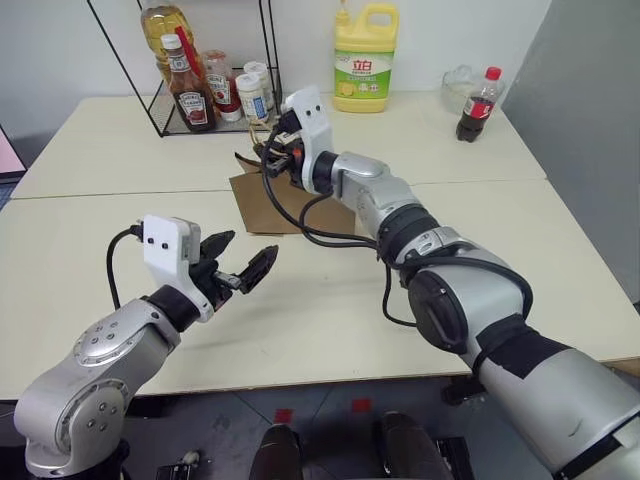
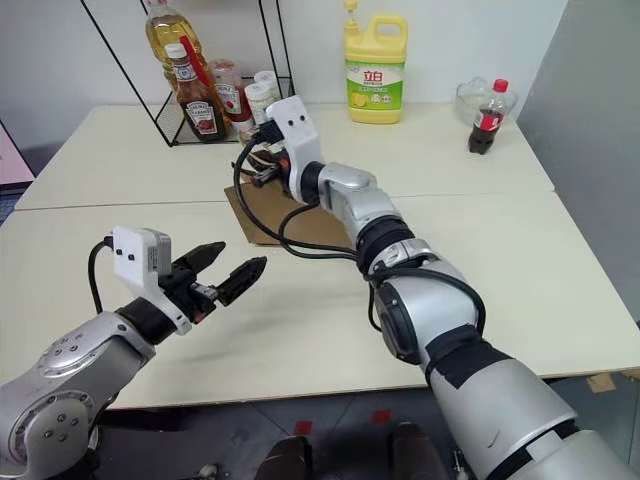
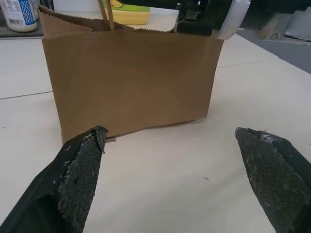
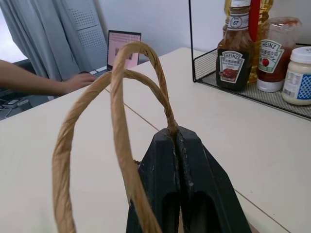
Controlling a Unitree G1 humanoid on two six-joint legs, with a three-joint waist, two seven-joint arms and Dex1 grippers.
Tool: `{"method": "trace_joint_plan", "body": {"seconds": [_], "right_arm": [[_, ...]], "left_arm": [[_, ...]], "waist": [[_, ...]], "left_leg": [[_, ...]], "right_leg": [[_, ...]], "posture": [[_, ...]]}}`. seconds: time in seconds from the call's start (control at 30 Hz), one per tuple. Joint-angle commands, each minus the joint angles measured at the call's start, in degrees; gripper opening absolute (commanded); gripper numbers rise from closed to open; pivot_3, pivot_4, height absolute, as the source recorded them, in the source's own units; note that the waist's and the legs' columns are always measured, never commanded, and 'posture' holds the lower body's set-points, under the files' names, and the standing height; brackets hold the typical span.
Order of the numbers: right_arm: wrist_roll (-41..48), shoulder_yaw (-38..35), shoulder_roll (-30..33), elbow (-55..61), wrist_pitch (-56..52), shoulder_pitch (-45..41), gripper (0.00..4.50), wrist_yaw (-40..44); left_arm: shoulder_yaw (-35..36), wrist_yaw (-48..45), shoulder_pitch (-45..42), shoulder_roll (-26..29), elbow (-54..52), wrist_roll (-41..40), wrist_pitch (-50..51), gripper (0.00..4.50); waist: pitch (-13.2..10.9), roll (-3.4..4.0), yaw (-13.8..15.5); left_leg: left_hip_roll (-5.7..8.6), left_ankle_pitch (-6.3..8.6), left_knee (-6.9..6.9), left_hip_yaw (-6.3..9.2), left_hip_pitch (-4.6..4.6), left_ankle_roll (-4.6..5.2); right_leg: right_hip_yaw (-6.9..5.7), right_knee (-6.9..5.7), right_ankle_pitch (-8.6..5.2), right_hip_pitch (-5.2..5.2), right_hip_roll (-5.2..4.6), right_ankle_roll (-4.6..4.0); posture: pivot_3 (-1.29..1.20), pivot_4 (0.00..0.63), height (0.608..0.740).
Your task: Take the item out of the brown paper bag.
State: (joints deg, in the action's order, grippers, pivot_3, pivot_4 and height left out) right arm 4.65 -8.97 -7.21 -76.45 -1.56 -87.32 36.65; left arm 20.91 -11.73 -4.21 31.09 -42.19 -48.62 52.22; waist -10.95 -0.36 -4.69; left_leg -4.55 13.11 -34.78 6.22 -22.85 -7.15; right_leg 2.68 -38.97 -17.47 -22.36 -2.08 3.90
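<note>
- The bag [image 3: 131, 82] is plain brown kraft paper with a zigzag-cut top edge and thin twisted paper loop handles [image 4: 116, 121]. It stands upright on the bench [image 1: 330, 320], near the middle, just in front of the wire rack [image 1: 200, 100].
- Its front face is smooth apart from faint creases; one bottom corner lifts slightly off the bench.
- The item inside the bag cannot be seen.
- Count: one bag with two loop handles; two grippers.
- On the rack I can count a tall oil bottle [image 1: 165, 30], two Heinz bottles [image 4: 236, 56] and two white-lidded jars [image 1: 255, 95].
- At the far edge stand one yellow detergent jug [image 1: 365, 60] and one cola bottle [image 1: 478, 105] with a red cap, with a clear glass bowl [image 1: 460, 85] just behind it.
- The right gripper [image 4: 175, 141] has its fingers pressed together, pinching a handle where the loop comes down to them; the other loop arcs just beside it.
- The right arm reaches far forward and across to the left, nearly straight, its gripper level over the bag's top.
- The left gripper [image 1: 240, 262] is spread wide and holds nothing, its fingers [image 3: 80, 170] aimed level at the bag's front face, well short of it.
- The left arm is bent and held low and close in over the bench's near left part.
- A person's hand [image 4: 77, 82] rests at a laptop [image 4: 124, 48] in the background.
</note>
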Motion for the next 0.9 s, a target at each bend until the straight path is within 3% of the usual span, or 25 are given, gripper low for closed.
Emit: {"method": "trace_joint_plan", "body": {"seconds": [0.03, 0.63, 0.9], "right_arm": [[1.6, -0.9, -0.1, 3.5, 1.0, -3.0, 0.07, 0.9], [1.2, 0.3, -0.5, 3.4, 2.0, -1.7, 0.07, 2.8], [-2.1, 3.3, 0.6, 3.0, 7.7, -1.7, 0.07, 3.6]], "left_arm": [[1.4, 0.5, -0.1, 0.8, -1.6, 0.1, -1.8, 4.5], [-0.3, 0.2, -2.4, 1.2, 0.3, 1.2, -2.7, 4.5], [-1.1, 0.3, -3.1, 1.2, 0.5, 1.4, -2.6, 4.5]], "waist": [[0.0, 0.0, 0.0], [0.0, -0.01, 0.0], [0.0, -0.01, 0.0]], "left_leg": [[0.0, 0.0, 0.0, 0.0, 0.0, 0.0], [0.0, 0.01, 0.0, 0.0, 0.0, 0.02], [0.0, 0.01, 0.0, 0.0, 0.0, 0.01]], "right_leg": [[0.0, 0.0, 0.0, 0.0, 0.0, 0.0], [0.0, 0.0, 0.0, 0.0, 0.0, 0.0], [0.0, 0.0, 0.0, 0.0, 0.0, 0.0]], "posture": [[0.0, 0.15, 0.74], [0.0, 0.15, 0.74], [0.0, 0.15, 0.74]]}}
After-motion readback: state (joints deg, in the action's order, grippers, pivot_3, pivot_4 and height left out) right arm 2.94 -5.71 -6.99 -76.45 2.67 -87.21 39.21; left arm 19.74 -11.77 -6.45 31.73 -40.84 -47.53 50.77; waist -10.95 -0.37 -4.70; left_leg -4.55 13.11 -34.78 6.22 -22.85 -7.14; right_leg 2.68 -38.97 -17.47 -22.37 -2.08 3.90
